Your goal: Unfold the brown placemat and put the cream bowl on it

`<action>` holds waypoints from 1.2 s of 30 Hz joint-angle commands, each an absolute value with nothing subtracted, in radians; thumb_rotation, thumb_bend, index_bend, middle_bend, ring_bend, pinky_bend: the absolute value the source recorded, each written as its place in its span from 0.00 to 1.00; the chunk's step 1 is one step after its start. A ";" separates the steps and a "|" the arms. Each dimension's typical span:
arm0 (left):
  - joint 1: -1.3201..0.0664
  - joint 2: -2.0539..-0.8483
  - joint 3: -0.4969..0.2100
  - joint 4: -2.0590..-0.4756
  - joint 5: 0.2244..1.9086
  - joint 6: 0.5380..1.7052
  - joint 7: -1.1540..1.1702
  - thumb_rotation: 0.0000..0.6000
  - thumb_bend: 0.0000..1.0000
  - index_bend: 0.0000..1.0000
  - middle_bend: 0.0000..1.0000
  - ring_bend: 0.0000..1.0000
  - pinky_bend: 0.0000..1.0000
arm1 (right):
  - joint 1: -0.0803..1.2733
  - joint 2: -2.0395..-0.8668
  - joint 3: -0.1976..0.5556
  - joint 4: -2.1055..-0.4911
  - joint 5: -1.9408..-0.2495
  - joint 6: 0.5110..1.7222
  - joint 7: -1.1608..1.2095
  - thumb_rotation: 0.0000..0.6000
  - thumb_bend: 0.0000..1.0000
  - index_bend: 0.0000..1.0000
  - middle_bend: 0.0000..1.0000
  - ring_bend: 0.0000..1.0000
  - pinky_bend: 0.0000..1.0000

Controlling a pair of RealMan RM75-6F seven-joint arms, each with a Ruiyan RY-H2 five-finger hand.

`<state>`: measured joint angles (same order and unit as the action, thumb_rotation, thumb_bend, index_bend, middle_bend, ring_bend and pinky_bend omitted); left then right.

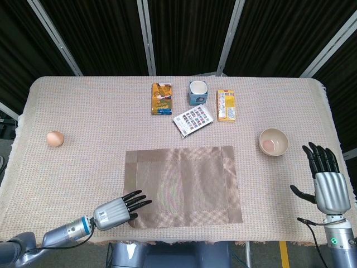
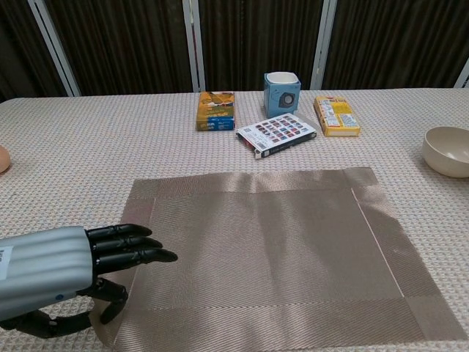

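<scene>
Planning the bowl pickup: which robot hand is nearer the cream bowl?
The right robot hand is nearer, just beside and below the cream bowl; the left robot hand sits at the brown placemat, far across.

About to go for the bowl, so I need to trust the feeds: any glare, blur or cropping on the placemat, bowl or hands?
Head view: even light, sharp; brown placemat shows soft sheen only; cream bowl and right hand whole. Chest view: cream bowl cut by the right edge, left hand large, cropped at the frame corner, casting a slight shadow on the mat.
</scene>
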<state>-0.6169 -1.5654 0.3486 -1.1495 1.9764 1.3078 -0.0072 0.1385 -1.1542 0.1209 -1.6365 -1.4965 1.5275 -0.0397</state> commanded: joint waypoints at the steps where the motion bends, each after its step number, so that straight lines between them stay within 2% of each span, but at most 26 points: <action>1: -0.592 -1.553 0.355 -1.125 1.962 1.327 -0.034 1.00 0.49 0.69 0.00 0.00 0.00 | 0.138 -1.154 0.121 -1.639 -1.499 1.528 -0.041 1.00 0.00 0.00 0.00 0.00 0.00; 20: -0.557 -1.562 0.357 -1.094 1.980 1.347 -0.068 1.00 0.49 0.66 0.00 0.00 0.00 | 0.138 -1.154 0.122 -1.644 -1.506 1.528 -0.043 1.00 0.00 0.00 0.00 0.00 0.00; 21: -0.557 -1.560 0.356 -1.094 1.980 1.343 -0.065 1.00 0.46 0.61 0.00 0.00 0.00 | 0.138 -1.154 0.122 -1.644 -1.507 1.527 -0.043 1.00 0.00 0.00 0.00 0.00 0.00; 22: -0.557 -1.559 0.355 -1.094 1.979 1.340 -0.062 1.00 0.38 0.50 0.00 0.00 0.00 | 0.138 -1.154 0.121 -1.644 -1.508 1.527 -0.044 1.00 0.00 0.00 0.00 0.00 0.00; 23: -0.556 -1.558 0.354 -1.095 1.978 1.338 -0.060 1.00 0.24 0.31 0.00 0.00 0.00 | 0.138 -1.154 0.121 -1.645 -1.508 1.527 -0.044 1.00 0.00 0.00 0.00 0.00 0.00; 25: -0.556 -1.552 0.356 -1.097 1.981 1.337 -0.065 1.00 0.03 0.04 0.00 0.00 0.00 | 0.137 -1.154 0.121 -1.645 -1.509 1.528 -0.045 1.00 0.00 0.00 0.00 0.00 0.00; 27: -0.554 -1.545 0.360 -1.101 1.989 1.352 -0.084 1.00 0.00 0.00 0.00 0.00 0.00 | 0.137 -1.154 0.122 -1.646 -1.509 1.529 -0.044 1.00 0.00 0.00 0.00 0.00 0.00; 36: -0.502 -1.478 0.342 -1.118 2.026 1.594 -0.177 1.00 0.00 0.00 0.00 0.00 0.00 | 0.138 -1.152 0.123 -1.639 -1.497 1.515 -0.037 1.00 0.00 0.00 0.00 0.00 0.00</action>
